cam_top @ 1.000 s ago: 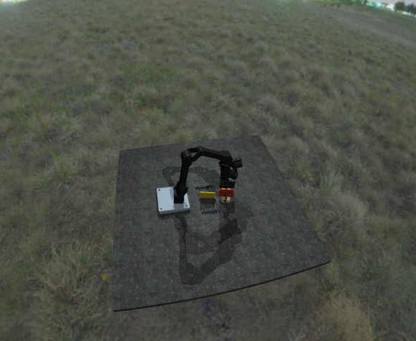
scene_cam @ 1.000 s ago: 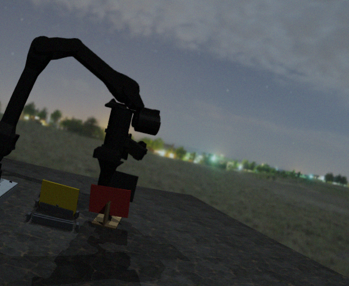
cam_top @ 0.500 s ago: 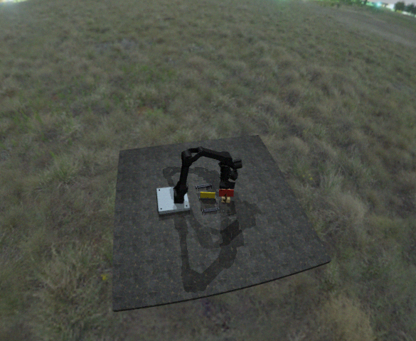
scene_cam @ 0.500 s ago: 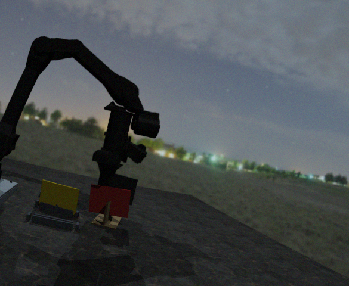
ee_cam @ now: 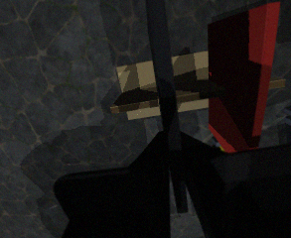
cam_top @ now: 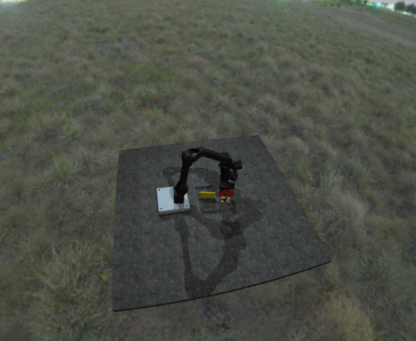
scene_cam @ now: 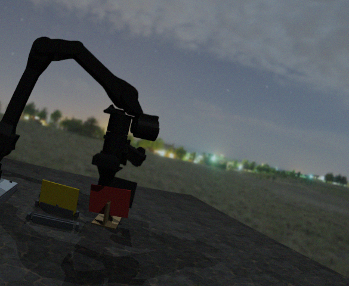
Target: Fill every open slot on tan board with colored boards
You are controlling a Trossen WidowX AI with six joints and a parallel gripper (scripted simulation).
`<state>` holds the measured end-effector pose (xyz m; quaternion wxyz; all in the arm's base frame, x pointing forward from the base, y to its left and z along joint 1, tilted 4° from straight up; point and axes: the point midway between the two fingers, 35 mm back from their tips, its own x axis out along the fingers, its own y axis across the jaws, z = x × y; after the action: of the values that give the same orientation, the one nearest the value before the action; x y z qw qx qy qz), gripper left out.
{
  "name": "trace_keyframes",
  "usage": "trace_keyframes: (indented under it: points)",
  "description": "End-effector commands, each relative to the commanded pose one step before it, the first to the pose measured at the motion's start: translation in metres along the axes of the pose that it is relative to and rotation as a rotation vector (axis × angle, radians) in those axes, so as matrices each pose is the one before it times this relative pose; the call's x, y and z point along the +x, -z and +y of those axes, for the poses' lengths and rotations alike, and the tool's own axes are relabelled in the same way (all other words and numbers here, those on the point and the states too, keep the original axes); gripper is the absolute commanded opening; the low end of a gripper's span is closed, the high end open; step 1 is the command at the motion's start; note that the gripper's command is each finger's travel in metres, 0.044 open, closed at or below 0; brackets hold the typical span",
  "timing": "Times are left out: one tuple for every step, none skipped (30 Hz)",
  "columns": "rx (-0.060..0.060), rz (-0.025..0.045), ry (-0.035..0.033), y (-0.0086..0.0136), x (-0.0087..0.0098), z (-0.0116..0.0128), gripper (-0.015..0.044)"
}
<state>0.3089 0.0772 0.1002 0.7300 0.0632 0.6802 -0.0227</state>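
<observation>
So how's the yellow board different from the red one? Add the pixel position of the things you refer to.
The yellow board [cam_top: 208,195] [scene_cam: 59,195] is yellow, while the red board [cam_top: 226,192] [scene_cam: 117,199] [ee_cam: 264,45] is red. The yellow board stands in a dark holder [cam_top: 208,199] [scene_cam: 54,210]; the red board sits across the standing tan board [scene_cam: 107,213] [ee_cam: 140,105]. Both are thin, flat and upright.

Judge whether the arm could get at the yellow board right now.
Probably not as things stand: its jaws are shut on a dark board, which would first need placing. Otherwise the way looks free, since the yellow board stands upright with its top edge uncovered.
</observation>
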Motion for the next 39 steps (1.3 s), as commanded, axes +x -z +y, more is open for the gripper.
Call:
trace_keyframes:
  points:
    - [-0.0001,0.00495,-0.00084,0.00147,0.00367,-0.00013,0.0]
    - [0.0,0.0,0.0,-0.00001,0.00057,0.0,0.0]
    - [0.0,0.0,0.0,-0.00001,0.00057,0.0,0.0]
    - [0.0,0.0,0.0,-0.00001,0.00057,0.0,0.0]
    - [0.0,0.00001,0.0,0.00006,0.00056,-0.00006,0.0]
    - [0.0,0.00001,0.0,0.00014,0.00014,-0.00005,0.0]
    - [0.0,0.00001,0.0,0.00012,0.00005,-0.00005,0.0]
    - [0.0,0.00001,0.0,0.00011,0.00002,-0.00005,0.0]
    - [0.0,0.00001,0.00001,0.00017,0.00001,-0.00007,0.0]
    - [0.0,0.0,0.0,0.0,0.0,0.0,0.0]
    - [0.0,0.00001,0.0,0.00011,0.0,-0.00004,0.0]
    - [0.0,0.0,0.0,0.0,0.0,0.0,0.0]
    - [0.0,0.00001,0.0,0.0001,0.00001,-0.00001,0.0]
    - [0.0,0.0,0.0,0.0,0.0,0.0,0.0]
    - [0.0,0.0,0.0,0.0,0.0,0.0,0.0]
    - [0.0,0.00001,0.0,0.00012,-0.00001,-0.00003,0.0]
    - [-0.0022,0.0,0.0,0.0,-0.00019,0.0,0.0]
    - [-0.0046,-0.00001,0.0,-0.00011,-0.0004,0.00006,0.0]
    - [-0.0039,-0.00002,-0.00001,-0.00024,-0.00035,0.00015,0.0]
    - [-0.0012,-0.00002,-0.00002,-0.00026,-0.00012,0.00025,0.0]
    - [0.0016,0.0,-0.00001,0.00002,0.00013,0.00012,0.0]
    - [0.0036,0.00002,-0.00001,0.0002,0.0003,0.00013,0.0]
    - [0.0045,0.00003,-0.00001,0.00037,0.00039,0.00009,0.0]
    - [0.0022,0.00002,0.0,0.00018,0.00019,0.00004,0.0]
    - [0.003,0.00002,0.0,0.0003,0.0,0.0,0.0]
    - [0.0015,0.00001,0.0,0.00015,0.0,0.0,0.0]
    - [0.0026,0.00002,0.0,0.00023,0.0,-0.00005,0.0]
    - [0.0016,0.00001,0.0,0.00014,0.0,-0.00003,0.0]
    - [0.0022,0.00001,0.00001,0.00009,-0.00001,-0.00007,0.0]
    - [0.0014,0.0,0.0,0.00005,-0.00001,-0.00004,0.0]
    - [0.0,0.0,0.0,0.0,0.0,0.0,0.0]
    - [0.0014,0.0,0.00001,-0.00001,-0.00001,-0.0001,0.0]
    - [0.0014,0.0,0.00001,-0.00001,-0.00001,-0.0001,0.0]
    - [0.0011,-0.00001,0.00001,-0.00014,0.0,-0.00013,0.0]
    - [0.0006,-0.00001,0.00001,-0.00008,0.0,-0.00007,0.0]
    - [0.0003,-0.00002,0.00001,-0.00019,0.0,-0.00012,0.0]
    - [-0.0002,-0.00003,0.00002,-0.00032,0.0,-0.00018,0.0]
    - [-0.0012,-0.00003,0.00002,-0.00032,-0.00001,-0.00022,0.0]
    - [-0.0022,-0.00001,0.00002,-0.00018,0.0,-0.0002,0.0]
